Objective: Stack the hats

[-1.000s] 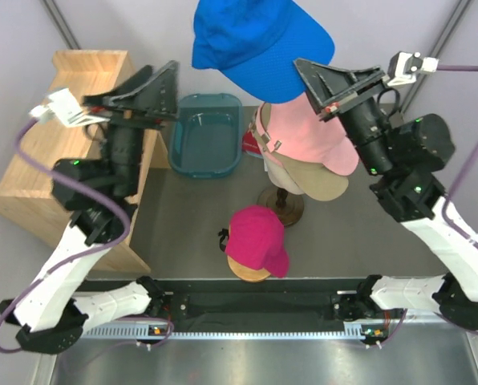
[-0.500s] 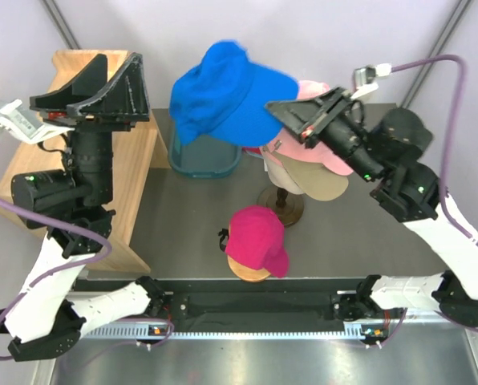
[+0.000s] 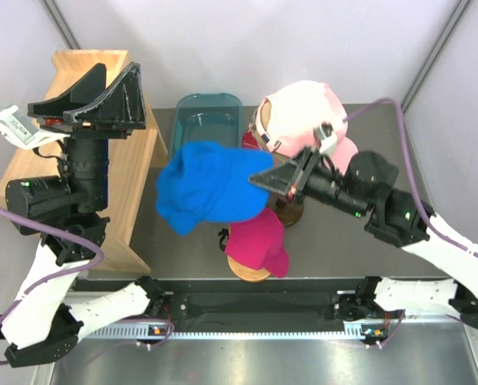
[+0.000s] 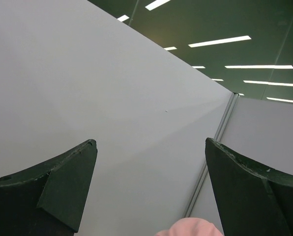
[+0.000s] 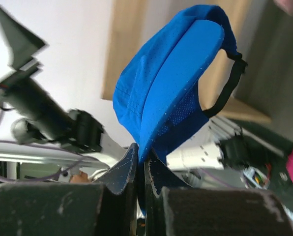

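My right gripper (image 3: pixel 257 178) is shut on the brim of the royal blue cap (image 3: pixel 207 196) and holds it in the air left of the stand, above the magenta cap. In the right wrist view the jaws (image 5: pixel 142 157) pinch the blue brim (image 5: pixel 176 73). The light pink cap (image 3: pixel 303 108) sits on top of the mannequin stand. The tan cap is hidden behind my right arm. The magenta cap (image 3: pixel 257 241) rests on a wooden ball (image 3: pixel 249 273) near the front edge. My left gripper (image 3: pixel 120 70) is open and empty, raised high over the shelf; the pink cap shows low in its view (image 4: pixel 188 229).
A teal bin (image 3: pixel 209 120) stands at the back of the dark mat. A wooden shelf (image 3: pixel 87 64) stands along the left side under my left arm. The stand's round base (image 3: pixel 287 212) is mid-table.
My right arm swung the blue cap down and left, from above the pink cap to high above the magenta cap. My left gripper moved left, then held still.
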`<state>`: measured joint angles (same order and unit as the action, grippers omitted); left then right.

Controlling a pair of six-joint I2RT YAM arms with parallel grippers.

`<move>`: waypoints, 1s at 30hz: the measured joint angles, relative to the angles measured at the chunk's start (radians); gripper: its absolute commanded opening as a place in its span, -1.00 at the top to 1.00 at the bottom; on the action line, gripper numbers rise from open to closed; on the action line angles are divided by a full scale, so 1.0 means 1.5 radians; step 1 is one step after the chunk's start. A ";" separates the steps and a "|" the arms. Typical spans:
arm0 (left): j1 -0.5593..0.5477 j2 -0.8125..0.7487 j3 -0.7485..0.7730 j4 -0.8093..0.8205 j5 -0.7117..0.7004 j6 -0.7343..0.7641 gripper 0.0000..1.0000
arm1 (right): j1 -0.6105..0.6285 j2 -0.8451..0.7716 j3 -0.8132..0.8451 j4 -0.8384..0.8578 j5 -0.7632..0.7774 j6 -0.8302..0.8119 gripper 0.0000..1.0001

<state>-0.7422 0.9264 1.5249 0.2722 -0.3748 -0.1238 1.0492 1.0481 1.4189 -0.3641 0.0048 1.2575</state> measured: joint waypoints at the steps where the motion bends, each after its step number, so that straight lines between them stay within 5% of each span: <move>1: 0.000 -0.003 -0.002 -0.003 -0.001 -0.004 -0.90 | 0.007 -0.025 -0.046 0.003 0.004 0.013 1.00; 19: 0.000 -0.006 -0.024 -0.033 -0.006 -0.020 -0.92 | 0.028 -0.292 -0.381 0.015 0.107 0.142 1.00; 30: 0.000 0.005 -0.032 -0.035 -0.006 -0.010 -0.93 | 0.028 -0.411 -0.476 -0.074 0.147 0.212 1.00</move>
<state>-0.7422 0.9344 1.4765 0.2199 -0.3832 -0.1383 1.0912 0.4313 0.7044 -0.4755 0.2249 1.5757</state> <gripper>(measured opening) 0.963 0.022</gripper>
